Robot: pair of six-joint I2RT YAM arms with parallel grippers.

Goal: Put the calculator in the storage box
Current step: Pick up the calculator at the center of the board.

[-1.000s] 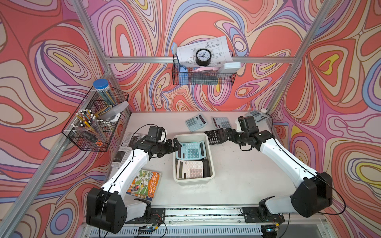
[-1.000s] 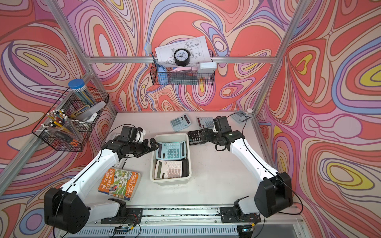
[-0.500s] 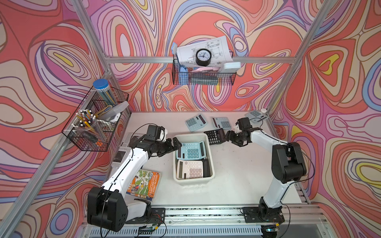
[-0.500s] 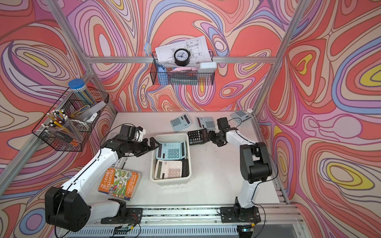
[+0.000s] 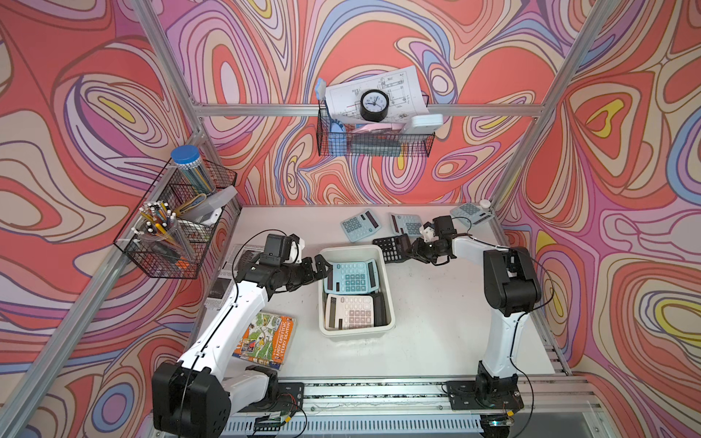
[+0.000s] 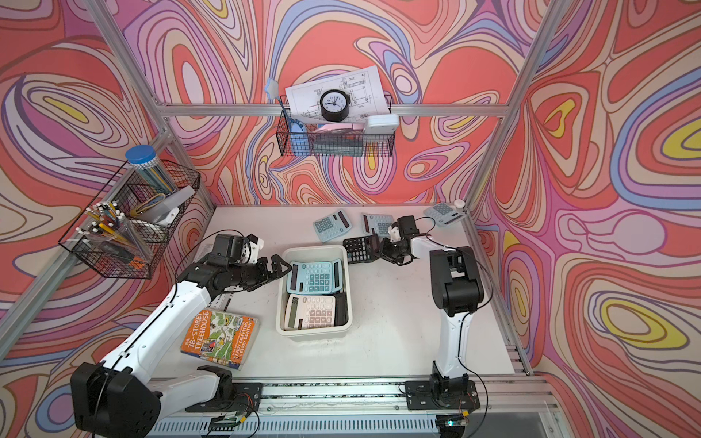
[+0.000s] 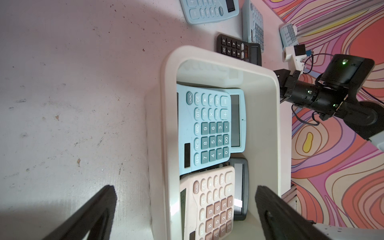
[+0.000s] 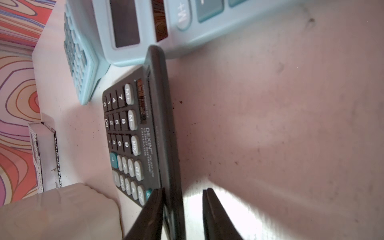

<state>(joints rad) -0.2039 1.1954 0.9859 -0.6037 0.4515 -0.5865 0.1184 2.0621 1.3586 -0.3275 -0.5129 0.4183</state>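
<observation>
The right gripper's (image 8: 184, 190) fingers (image 8: 153, 207) straddle the display end of the black calculator (image 8: 133, 133). One finger rests against its keypad face and the opposite one stands a sliver clear, so the jaws are parted, not clamped. In both top views the calculator lies on the white table (image 5: 436, 322) near centre frame, just off the upper right corner of the storage box (image 5: 387, 288). The left gripper (image 5: 320, 270) hangs spread wide at the box's left rim. A blue calculator (image 5: 351, 277) and a pink calculator (image 5: 351, 313) lie inside.
</observation>
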